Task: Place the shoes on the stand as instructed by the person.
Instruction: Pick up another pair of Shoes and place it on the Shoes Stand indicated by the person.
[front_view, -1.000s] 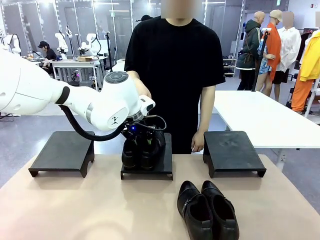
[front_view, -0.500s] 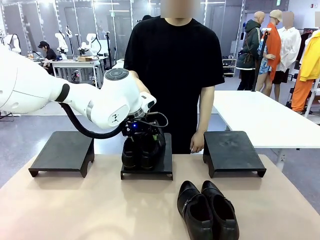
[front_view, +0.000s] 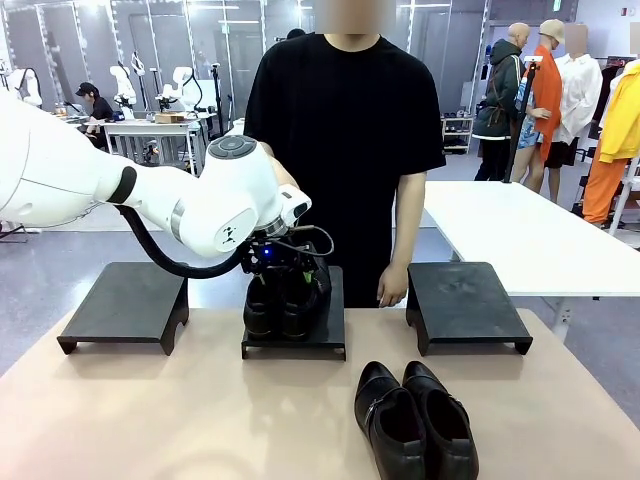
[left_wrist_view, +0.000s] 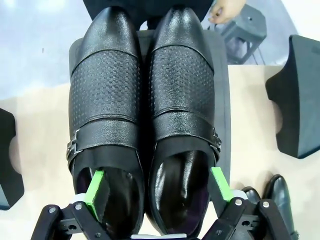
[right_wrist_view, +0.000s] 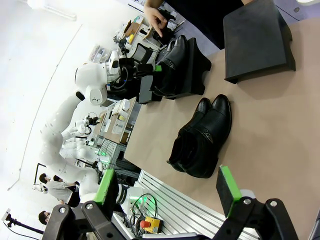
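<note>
Your left gripper (left_wrist_view: 157, 182) is spread wide and grips nothing. It sits low over the heel end of the first pair of shoes (left_wrist_view: 145, 85). One green pad (left_wrist_view: 95, 187) is down in the opening of one shoe. The other pad (left_wrist_view: 220, 182) is at the outer side of the neighbouring shoe. You can't tell from the wrist view whether either pad touches the leather.

The first pair stands upright, side by side and touching, on the middle stand (front_view: 300, 345). The toes point at the person (front_view: 345, 130) and the heels at the robot. That stand sits at the middle of the table's (front_view: 150, 420) far edge. The left stand (front_view: 120, 300) and the right stand (front_view: 465, 300) sit toward the far corners on either side.

The second pair of shoes (front_view: 415, 420) is on the table at the near edge, right of centre. These two are also side by side and touching, toes toward the far edge.

Your right gripper (right_wrist_view: 165, 187) is also fully spread with nothing between its pads. It is up off the table and well apart from the second pair.

The person stands behind the far edge at centre. One hand (front_view: 393, 285) hangs just beside the right stand.
</note>
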